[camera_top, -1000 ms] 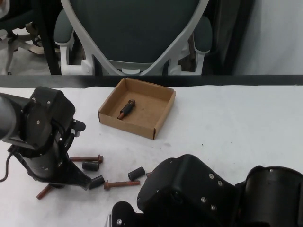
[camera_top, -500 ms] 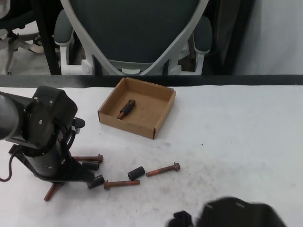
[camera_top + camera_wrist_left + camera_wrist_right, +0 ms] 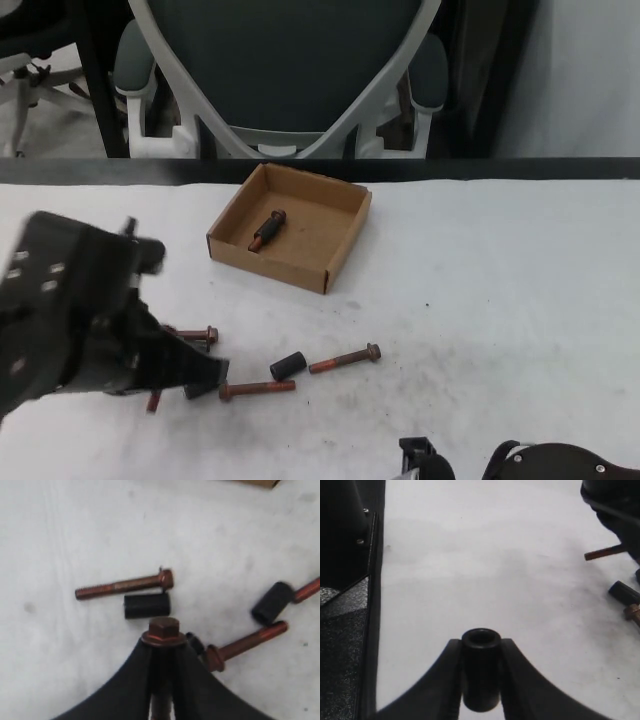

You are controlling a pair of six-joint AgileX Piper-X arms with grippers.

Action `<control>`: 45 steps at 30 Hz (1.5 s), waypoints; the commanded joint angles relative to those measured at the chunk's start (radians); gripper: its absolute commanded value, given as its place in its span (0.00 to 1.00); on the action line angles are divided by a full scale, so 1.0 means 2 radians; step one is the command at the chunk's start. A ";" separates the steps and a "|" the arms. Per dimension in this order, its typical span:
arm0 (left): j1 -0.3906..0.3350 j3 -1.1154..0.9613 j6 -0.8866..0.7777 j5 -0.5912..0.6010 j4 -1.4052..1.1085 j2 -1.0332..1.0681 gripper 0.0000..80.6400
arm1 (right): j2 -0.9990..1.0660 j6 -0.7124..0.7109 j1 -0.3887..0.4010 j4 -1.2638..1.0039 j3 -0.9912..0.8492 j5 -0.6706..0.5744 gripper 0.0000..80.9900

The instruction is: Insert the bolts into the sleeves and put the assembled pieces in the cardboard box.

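White-covered bench (image 3: 500,260) across the high view, with a grey office chair (image 3: 280,60) pushed up behind its far edge. On the near left, the left arm (image 3: 70,320), low over the loose parts; at the near edge toward the right, a black piece of the right arm (image 3: 560,462). Toward the far middle of the bench, the cardboard box (image 3: 330,255), open on top, with one assembled piece (image 3: 267,230) lying inside, a bolt through a sleeve. In the left wrist view, left gripper (image 3: 162,652) pressed together on a held bolt (image 3: 164,630) — hex head poking out past the fingertips, shank hidden between them. In the right wrist view, right gripper (image 3: 480,647) pinching a held sleeve (image 3: 481,680), its open end showing just past the fingertips, above bare bench. On the bench beneath the left gripper, a first loose bolt (image 3: 125,585) lying flat, with a loose sleeve (image 3: 147,605) just beside it, the two side by side. Nearby, a second loose bolt (image 3: 245,645), its head close to the gripper. Farther along, a second sleeve (image 3: 272,602) on its side, and at its end a third loose bolt (image 3: 307,589) — touching or merely close, cannot tell.
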 commanded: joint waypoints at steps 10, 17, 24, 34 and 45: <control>-0.009 0.165 -0.014 0.089 -0.270 -0.237 0.01 | -0.006 0.010 -0.051 -0.025 -0.001 0.016 0.00; -0.009 0.269 -0.065 0.150 -0.496 -0.270 0.01 | -0.006 0.010 -0.085 -0.066 -0.004 -0.014 0.00; -0.009 0.285 -0.119 0.203 -0.633 -0.270 0.01 | 0.008 0.004 -0.094 -0.079 -0.009 -0.034 0.00; -0.071 0.285 -0.086 0.210 -0.624 -0.268 0.01 | 0.050 0.006 -0.094 -0.134 -0.009 -0.038 0.00; -0.120 0.285 -0.003 0.195 -0.573 -0.268 0.01 | 0.052 0.006 -0.094 -0.156 -0.018 -0.074 0.00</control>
